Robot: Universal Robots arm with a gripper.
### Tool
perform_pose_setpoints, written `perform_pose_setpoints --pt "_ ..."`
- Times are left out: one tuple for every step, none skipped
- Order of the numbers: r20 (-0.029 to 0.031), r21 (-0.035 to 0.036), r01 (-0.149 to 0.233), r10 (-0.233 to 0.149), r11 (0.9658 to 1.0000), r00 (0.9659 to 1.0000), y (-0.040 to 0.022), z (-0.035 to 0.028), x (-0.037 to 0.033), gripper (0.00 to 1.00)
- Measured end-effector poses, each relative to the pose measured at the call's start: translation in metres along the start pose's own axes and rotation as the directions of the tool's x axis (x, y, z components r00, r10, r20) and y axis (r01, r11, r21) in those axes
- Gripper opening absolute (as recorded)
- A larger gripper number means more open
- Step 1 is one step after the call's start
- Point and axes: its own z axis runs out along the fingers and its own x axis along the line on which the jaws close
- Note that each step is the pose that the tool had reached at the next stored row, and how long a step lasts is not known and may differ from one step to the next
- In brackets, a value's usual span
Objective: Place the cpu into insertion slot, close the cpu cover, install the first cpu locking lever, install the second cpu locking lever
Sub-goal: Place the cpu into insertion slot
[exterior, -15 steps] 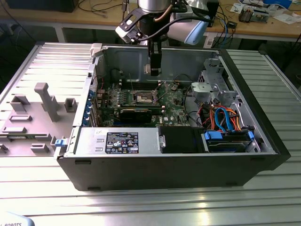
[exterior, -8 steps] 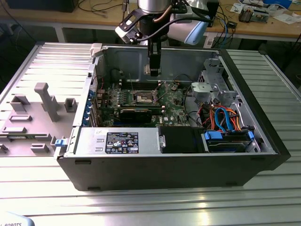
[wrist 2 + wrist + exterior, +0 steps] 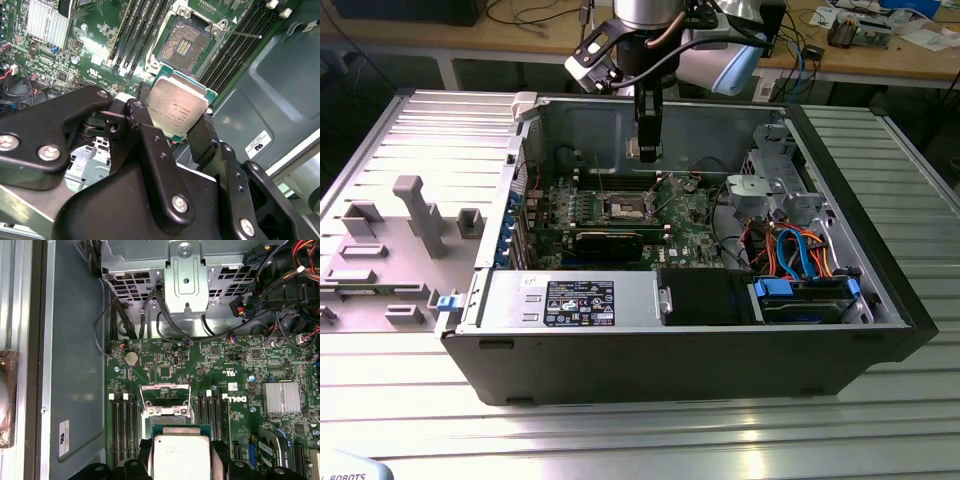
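Note:
My gripper (image 3: 176,120) is shut on the cpu (image 3: 178,106), a flat silver-grey square chip pinched at two opposite edges between the black fingers (image 3: 199,136). In the exterior view the gripper (image 3: 647,142) hangs inside the open computer case, above the motherboard. The insertion slot (image 3: 184,44) lies open just beyond the chip, with its brownish contact field bare. In the first wrist view the cpu (image 3: 181,456) hovers partly over the insertion slot (image 3: 167,414), and the cpu cover (image 3: 166,390) stands tilted up at the slot's far side. A thin wire locking lever (image 3: 244,34) sticks out beside the slot.
Black memory slots (image 3: 125,425) flank the socket on both sides. A long black graphics card (image 3: 610,240) lies in front of it, a metal drive cage (image 3: 765,185) and cables (image 3: 800,255) on the exterior view's right. A grey fixture plate (image 3: 400,240) sits outside the case.

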Motion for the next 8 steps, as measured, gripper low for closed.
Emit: perform_pose_setpoints --pt "0.0 0.0 -0.001 0.001 1.0 1.0 0.0 0.0 0.0 0.54" --pt "0.0003 -0.0001 -0.006 0.006 1.0 1.0 0.0 0.0001 0.0 0.54" --pt "0.0007 -0.0003 -0.013 0.013 0.9999 0.9999 0.0 0.0002 0.0 0.54" --pt "0.0013 -0.0005 -0.022 0.022 0.9998 0.9998 0.0 0.0003 0.0 0.54" --pt "0.0022 -0.0007 -0.034 0.034 0.9994 0.9994 0.0 0.0005 0.0 0.54" --pt "0.0035 -0.0008 -0.049 0.049 0.9988 0.9988 -0.0001 0.0006 0.0 0.54" --pt "0.0042 -0.0009 -0.057 0.057 0.9984 0.9983 -0.0001 0.0006 0.0 0.54" --pt "0.0043 -0.001 -0.059 0.059 0.9982 0.9982 -0.0001 0.0006 0.0 0.54"
